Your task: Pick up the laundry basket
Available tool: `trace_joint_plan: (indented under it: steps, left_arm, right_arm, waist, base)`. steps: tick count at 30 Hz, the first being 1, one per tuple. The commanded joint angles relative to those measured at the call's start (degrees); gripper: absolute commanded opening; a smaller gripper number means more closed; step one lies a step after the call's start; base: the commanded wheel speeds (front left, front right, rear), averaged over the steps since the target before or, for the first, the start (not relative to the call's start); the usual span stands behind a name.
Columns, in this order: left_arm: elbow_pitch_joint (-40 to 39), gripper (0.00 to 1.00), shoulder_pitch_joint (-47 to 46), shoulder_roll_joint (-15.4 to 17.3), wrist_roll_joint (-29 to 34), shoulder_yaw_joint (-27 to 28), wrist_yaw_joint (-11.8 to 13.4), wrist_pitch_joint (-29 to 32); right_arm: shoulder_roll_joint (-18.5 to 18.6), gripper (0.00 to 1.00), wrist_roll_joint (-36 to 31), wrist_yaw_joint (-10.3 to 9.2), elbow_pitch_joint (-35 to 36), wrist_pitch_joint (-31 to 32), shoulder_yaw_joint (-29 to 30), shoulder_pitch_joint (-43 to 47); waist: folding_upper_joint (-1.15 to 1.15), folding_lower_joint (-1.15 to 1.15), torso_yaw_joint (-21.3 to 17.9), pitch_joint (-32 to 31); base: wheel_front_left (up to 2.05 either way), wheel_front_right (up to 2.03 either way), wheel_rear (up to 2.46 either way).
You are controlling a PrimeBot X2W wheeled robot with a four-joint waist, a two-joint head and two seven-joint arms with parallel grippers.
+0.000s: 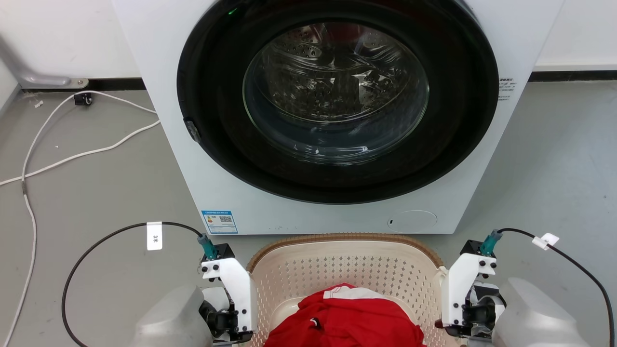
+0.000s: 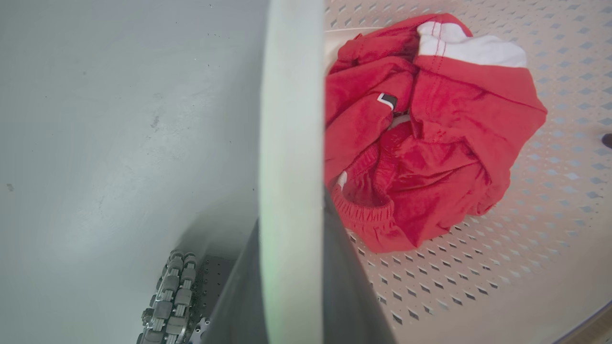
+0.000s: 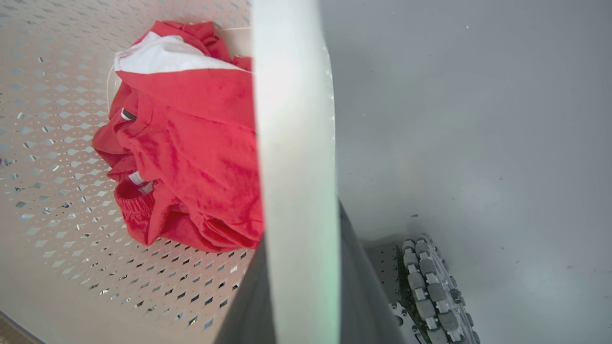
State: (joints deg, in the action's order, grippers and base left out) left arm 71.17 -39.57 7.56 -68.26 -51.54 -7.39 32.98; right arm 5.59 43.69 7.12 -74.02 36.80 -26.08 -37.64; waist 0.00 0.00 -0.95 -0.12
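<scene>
- A cream laundry basket [image 1: 347, 270] with perforated walls and a brown woven-look rim sits low, just in front of a white front-loading washing machine [image 1: 183, 144], over a grey floor [image 1: 96, 193].
- A crumpled red garment [image 1: 344, 318] with a white patch lies inside the basket.
- The left tool [image 2: 292, 210] is at the basket's left side. Its two dark fingers lie flush against either face of the white left handle [image 2: 291, 119] — closed onto it, as far as the left wrist view shows.
- The right tool [image 3: 300, 222] mirrors this, closed onto the white right handle [image 3: 294, 119].
- Judged step: both grips look made and the lift is due. Whether the basket's base has left the floor cannot be told.
- The next move calls for both arms to rise together at an even pace, keeping the basket level so the garment stays put — and clear of the washing machine's front.
</scene>
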Motion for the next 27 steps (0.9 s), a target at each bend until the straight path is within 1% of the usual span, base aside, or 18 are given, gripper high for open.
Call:
trace_joint_plan:
  steps: [1,27]
  left_arm:
    - [-0.15,0.0,-0.08,-0.19,-0.22,-0.08,-0.16,-0.38]
    - [0.03,0.0,0.05,-0.24,-1.51,-0.88,-0.19,-0.56]
  right_arm:
    - [-0.6,0.0,0.04,0.67,0.25,-0.09,0.44,0.29]
    - [-1.17,0.0,-2.07,0.67,0.27,0.36,3.23,0.78]
  waist:
    - [0.0,0.0,0.02,0.01]
    - [0.0,0.0,0.17,-0.08]
  base:
    - [0.0,0.0,0.0]
    - [0.0,0.0,0.0]
